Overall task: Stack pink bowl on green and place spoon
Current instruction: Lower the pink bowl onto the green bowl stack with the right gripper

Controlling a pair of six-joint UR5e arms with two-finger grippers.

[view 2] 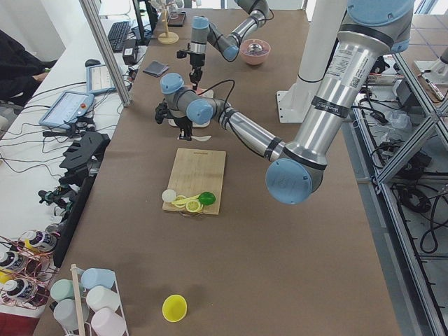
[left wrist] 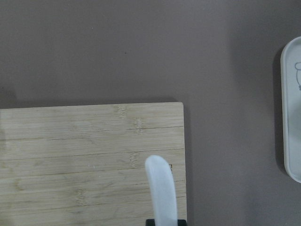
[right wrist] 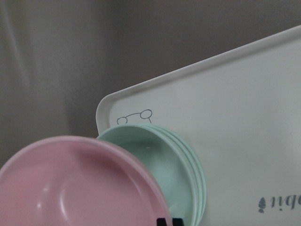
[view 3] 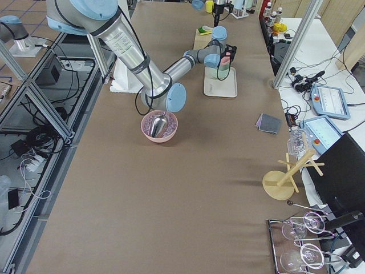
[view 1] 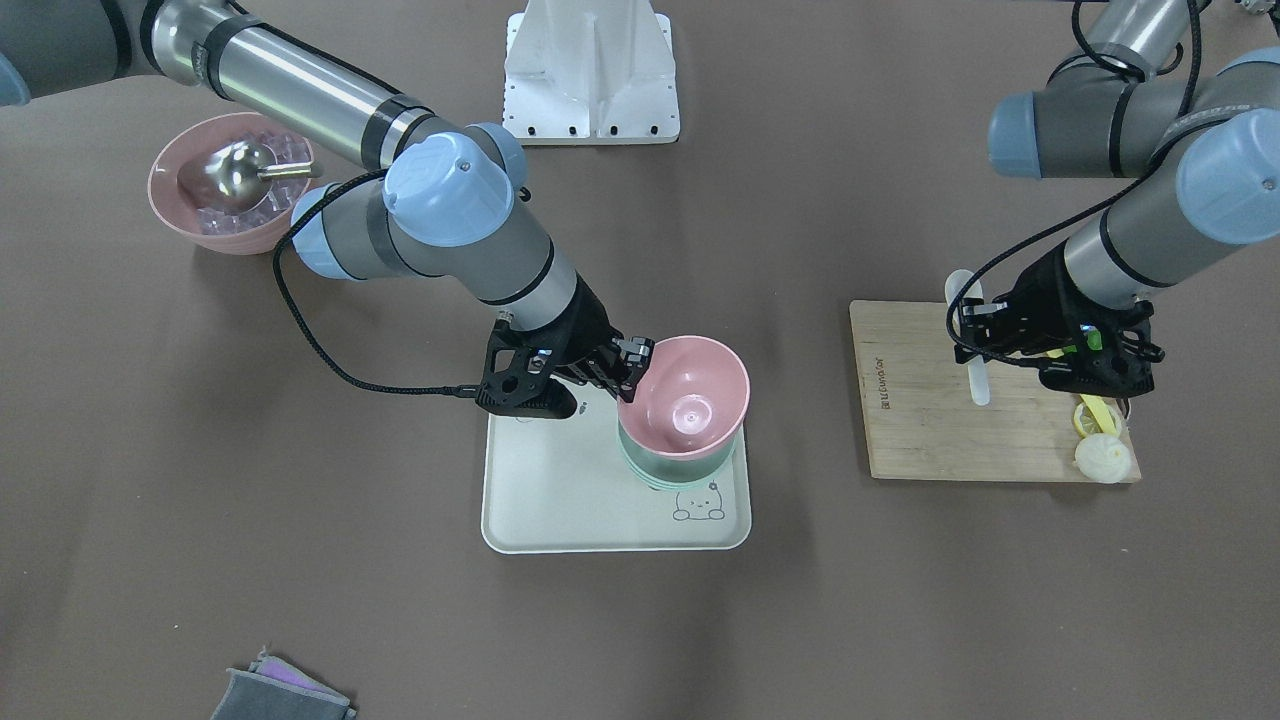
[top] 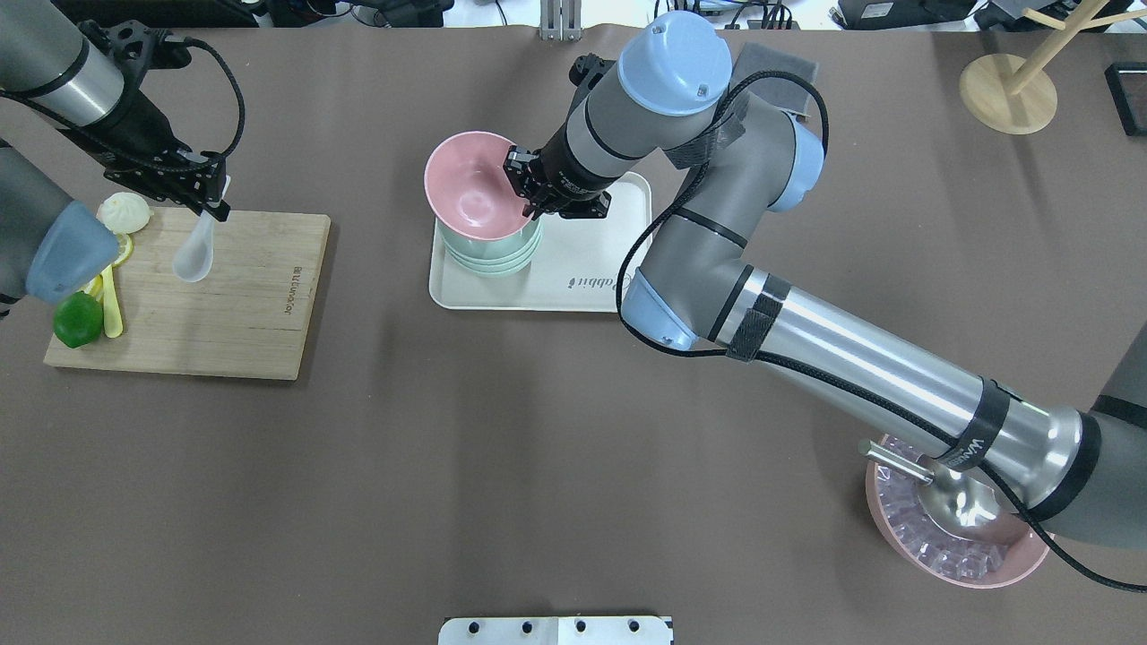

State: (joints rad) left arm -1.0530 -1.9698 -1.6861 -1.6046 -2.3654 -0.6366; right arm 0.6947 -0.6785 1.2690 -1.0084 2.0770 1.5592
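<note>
The pink bowl (view 1: 690, 395) (top: 470, 184) (right wrist: 70, 183) hangs tilted right over the green (view 1: 680, 465) (top: 493, 255) (right wrist: 160, 165), a nest of mint bowls on the cream tray (view 1: 560, 490) (top: 582, 278). Whether the two touch, I cannot tell. My right gripper (view 1: 632, 362) (top: 522, 184) is shut on the pink bowl's rim. The white spoon (view 1: 975, 350) (top: 194, 258) (left wrist: 161, 193) is held over the wooden cutting board (view 1: 930, 420) (top: 233, 305) (left wrist: 70, 155), scoop end away from the fingers. My left gripper (view 1: 985, 330) (top: 213, 202) is shut on its handle.
A larger pink bowl (view 1: 230, 185) (top: 959, 537) with ice and a steel scoop sits by the right arm's base. A lime (top: 76, 318), a bun (top: 124, 212) and a yellow utensil (top: 109, 305) lie at the board's end. A grey cloth (view 1: 280, 695) lies at the table edge.
</note>
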